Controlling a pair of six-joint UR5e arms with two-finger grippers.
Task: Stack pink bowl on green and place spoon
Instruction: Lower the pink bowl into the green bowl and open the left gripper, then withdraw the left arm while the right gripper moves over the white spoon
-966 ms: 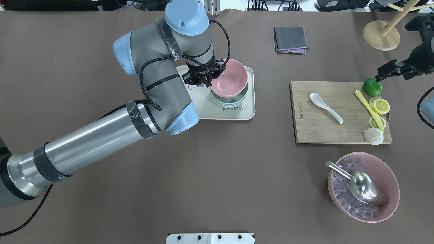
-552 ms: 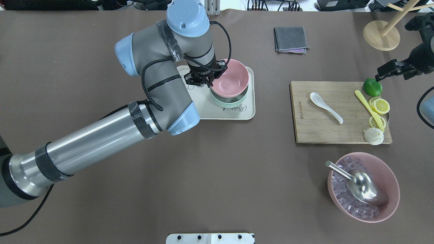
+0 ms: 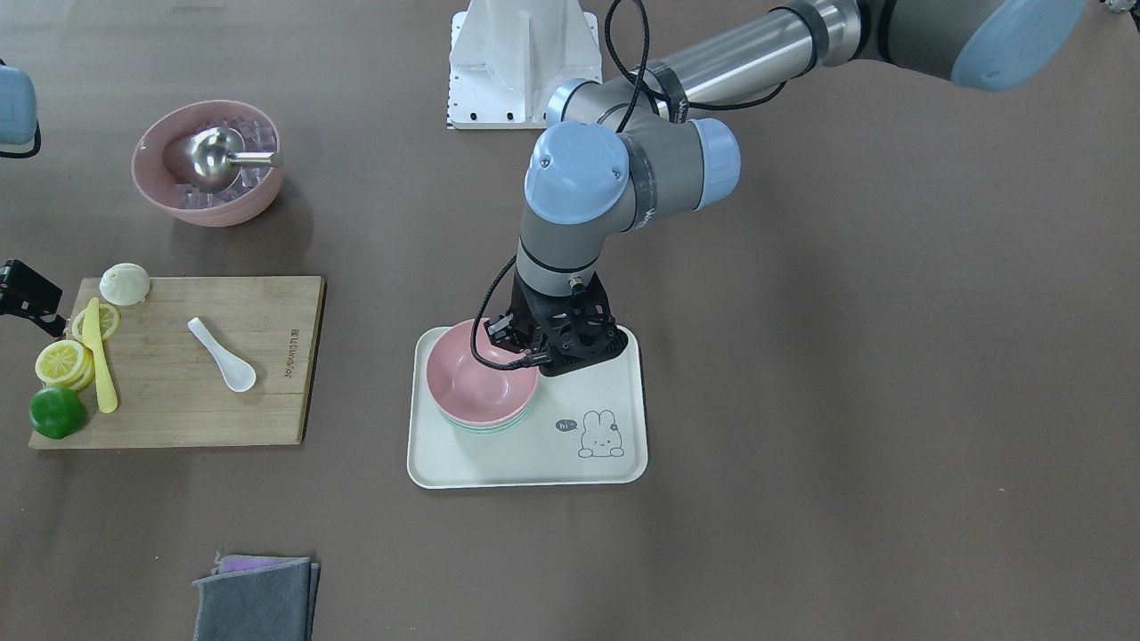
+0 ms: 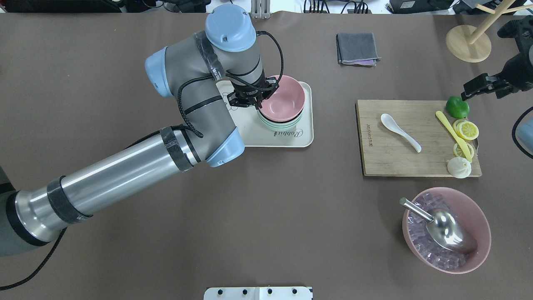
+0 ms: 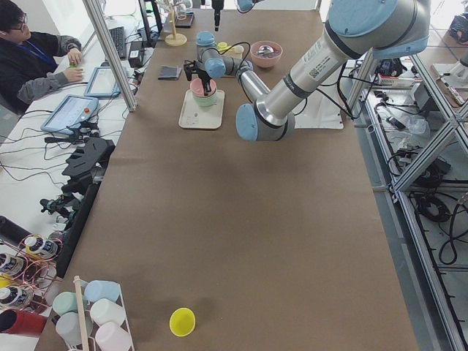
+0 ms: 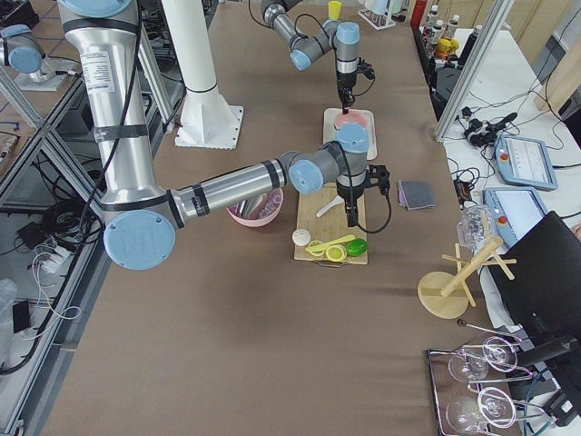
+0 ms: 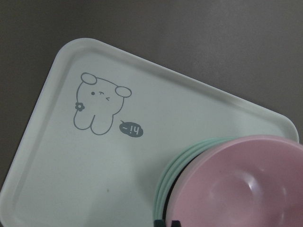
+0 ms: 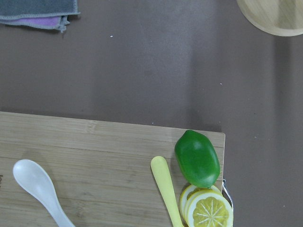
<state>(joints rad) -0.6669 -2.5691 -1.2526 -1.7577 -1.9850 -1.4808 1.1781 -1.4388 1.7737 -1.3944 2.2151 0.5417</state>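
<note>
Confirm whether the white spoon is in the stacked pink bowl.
No, the white spoon lies on the cutting board, not in the stacked pink bowl.

You are looking at a long table (image 4: 291,216) with a plain brown top, and the light on it is bright and soft. Shiny metal posts (image 5: 110,55) stand along one edge, with a white desk (image 5: 33,190) full of cables beside it. On the other side lies a grey floor (image 5: 446,307).
</note>
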